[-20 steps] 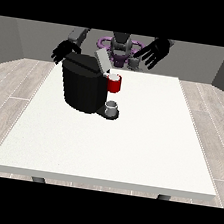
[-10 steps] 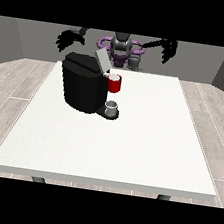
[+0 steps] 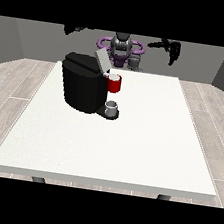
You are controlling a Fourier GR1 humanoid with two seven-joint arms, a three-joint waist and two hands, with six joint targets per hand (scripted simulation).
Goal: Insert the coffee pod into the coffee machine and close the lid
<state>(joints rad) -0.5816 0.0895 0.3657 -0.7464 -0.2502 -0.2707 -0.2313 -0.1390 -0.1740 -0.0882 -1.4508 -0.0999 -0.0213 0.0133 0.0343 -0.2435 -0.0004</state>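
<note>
The black coffee machine [image 3: 81,83] stands on the table's far left part, its grey lid [image 3: 101,60] tilted up and open. A red holder [image 3: 114,83] juts from its front above a small grey cup [image 3: 112,108] on the drip tray. A small grey cylinder [image 3: 134,62] behind the table's far edge is part of the robot's body. The hand at the view's right [image 3: 172,49] is raised high beside the robot, fingers hanging straight, holding nothing. The hand at the view's left [image 3: 74,29] is raised too and partly cut off at the top.
The white table [image 3: 129,147] stretches wide towards the camera, its right and near parts bare. The robot's torso [image 3: 121,47] stands behind the far edge. Grey floor surrounds the table.
Both arms have lifted up, the one at the view's right also outwards, away from the machine and the table. The machine, its lid and the cup have not moved.
</note>
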